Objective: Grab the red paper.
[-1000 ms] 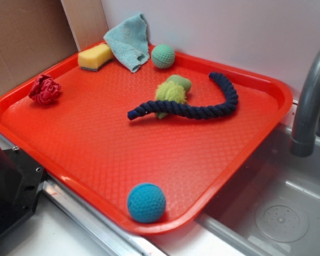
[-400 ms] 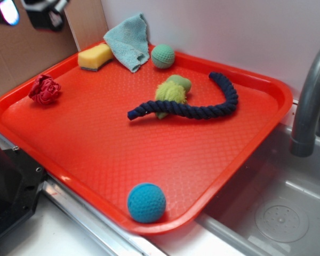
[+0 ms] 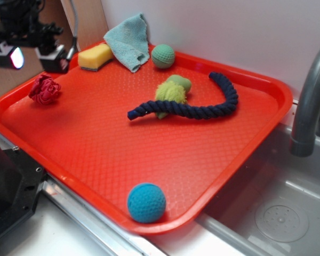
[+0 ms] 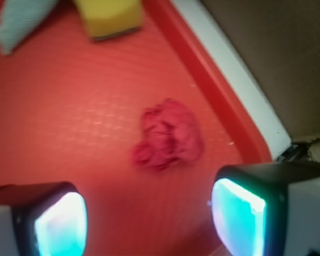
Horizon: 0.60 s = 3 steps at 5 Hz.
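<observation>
The red paper (image 3: pixel 44 89) is a crumpled crimson wad lying near the left corner of the orange-red tray (image 3: pixel 149 160). My gripper (image 3: pixel 33 57) hangs above and slightly behind it, open, with nothing between its fingers. In the wrist view the red paper (image 4: pixel 168 134) lies on the tray floor ahead of the gripper (image 4: pixel 149 221), apart from both glowing pads (image 4: pixel 61 224).
A yellow sponge (image 3: pixel 95 56), a teal cloth (image 3: pixel 129 40) and a green ball (image 3: pixel 163 56) sit at the tray's back. A dark blue rope (image 3: pixel 197 104) lies over a green fuzzy toy (image 3: pixel 172 92). A blue ball (image 3: pixel 146 202) rests at the front rim. A sink and faucet (image 3: pixel 309 101) stand right.
My gripper has come into the exterior view at the top left and dropped lower toward the red paper. Nothing on the tray has moved.
</observation>
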Tool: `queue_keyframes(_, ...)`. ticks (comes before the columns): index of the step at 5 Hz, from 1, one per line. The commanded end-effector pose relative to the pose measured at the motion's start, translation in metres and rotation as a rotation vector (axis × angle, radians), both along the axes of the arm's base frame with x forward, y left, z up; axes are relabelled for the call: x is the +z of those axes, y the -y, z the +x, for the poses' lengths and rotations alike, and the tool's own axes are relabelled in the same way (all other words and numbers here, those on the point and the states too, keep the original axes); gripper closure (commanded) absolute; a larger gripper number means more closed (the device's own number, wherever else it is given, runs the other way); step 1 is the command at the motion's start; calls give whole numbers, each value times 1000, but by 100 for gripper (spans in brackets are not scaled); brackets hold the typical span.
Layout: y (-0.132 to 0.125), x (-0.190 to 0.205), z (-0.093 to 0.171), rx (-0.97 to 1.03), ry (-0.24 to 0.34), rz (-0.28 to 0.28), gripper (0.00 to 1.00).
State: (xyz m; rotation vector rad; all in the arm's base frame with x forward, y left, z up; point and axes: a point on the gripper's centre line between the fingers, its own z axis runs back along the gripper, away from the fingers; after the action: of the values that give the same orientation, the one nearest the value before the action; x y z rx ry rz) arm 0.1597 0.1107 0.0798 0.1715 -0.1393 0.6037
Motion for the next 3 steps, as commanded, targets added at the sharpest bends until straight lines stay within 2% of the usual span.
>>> queue_keyframes(1,-40,-18,-13,41,47,66,0)
queue_keyframes(2,-40,-24,2,-19,101,18,0)
queue_keyframes(3,-32,-35,16,-60,81,8,0)
